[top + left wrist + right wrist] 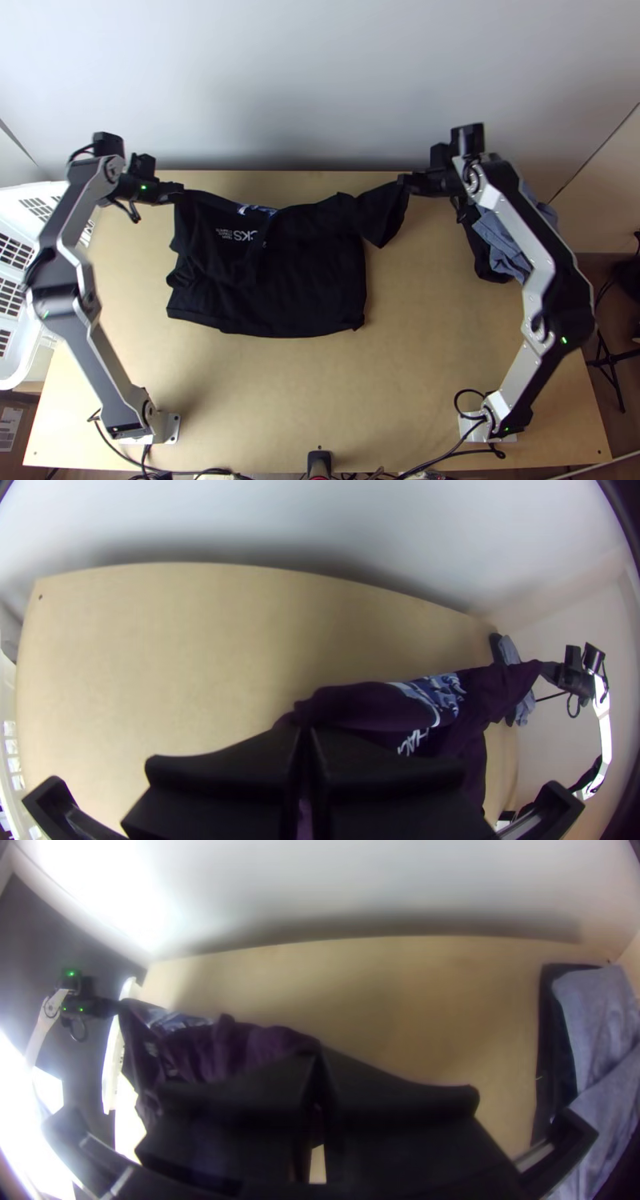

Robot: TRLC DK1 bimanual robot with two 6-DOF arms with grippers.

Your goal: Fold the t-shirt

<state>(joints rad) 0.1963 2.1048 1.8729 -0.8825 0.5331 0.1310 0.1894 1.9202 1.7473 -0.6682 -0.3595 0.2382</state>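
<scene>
The left gripper [178, 190] is shut on the black t-shirt's upper left corner in the top view; the left wrist view shows that gripper [305, 732] with cloth between its fingers. At the shirt's right end, the right gripper [405, 182] is shut on a sleeve-like part, and in the right wrist view this gripper [319, 1057] pinches the cloth. The t-shirt [312, 280] hangs loosely between both grippers, its upper part bunched in folds with a bluish print and white letters, its lower part lying flatter on the table.
Grey and black folded cloths [500, 240] lie at the table's right side, partly under the right arm. A white plastic basket [22, 320] stands at the left edge. The wooden table [320, 392] shows bare in front of the shirt. A pale wall rises behind.
</scene>
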